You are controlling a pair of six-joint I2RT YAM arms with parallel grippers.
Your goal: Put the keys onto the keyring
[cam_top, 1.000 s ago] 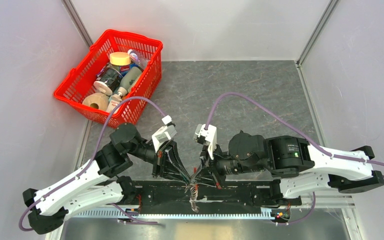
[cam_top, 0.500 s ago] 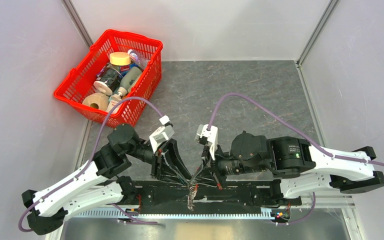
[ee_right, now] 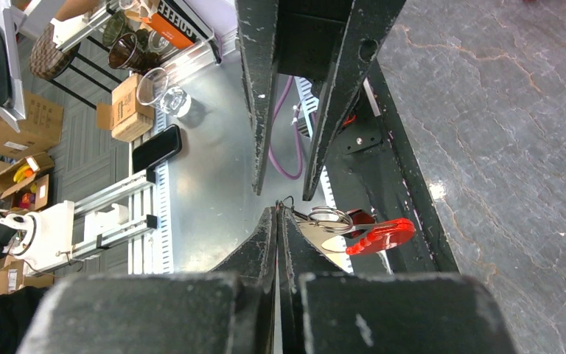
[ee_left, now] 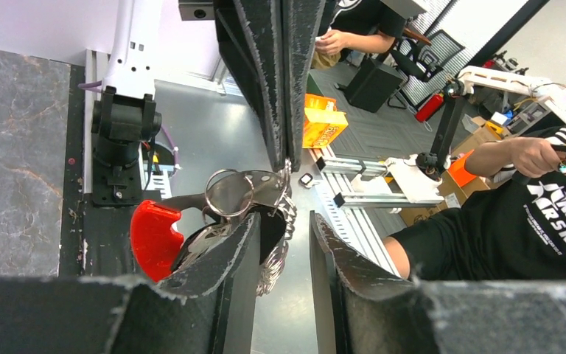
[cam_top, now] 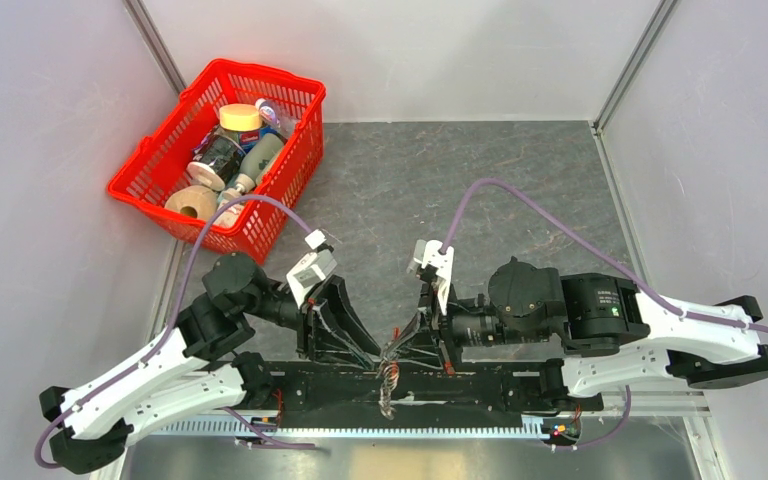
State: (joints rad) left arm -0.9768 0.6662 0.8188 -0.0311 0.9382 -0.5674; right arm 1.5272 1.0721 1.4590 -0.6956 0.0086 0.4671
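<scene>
Right pincer is clamped tight on the silvery beaded-chain keyring with the curved red tag, looks like right by the ring. Left pincer is gaping, fingers either side of the chain dangling from the right pincer's tips.

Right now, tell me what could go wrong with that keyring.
1. The right gripper pinches the keyring only at its very tip; a slip could drop it.
2. The left gripper is open around the dangling chain; closing now may snag it.
</scene>
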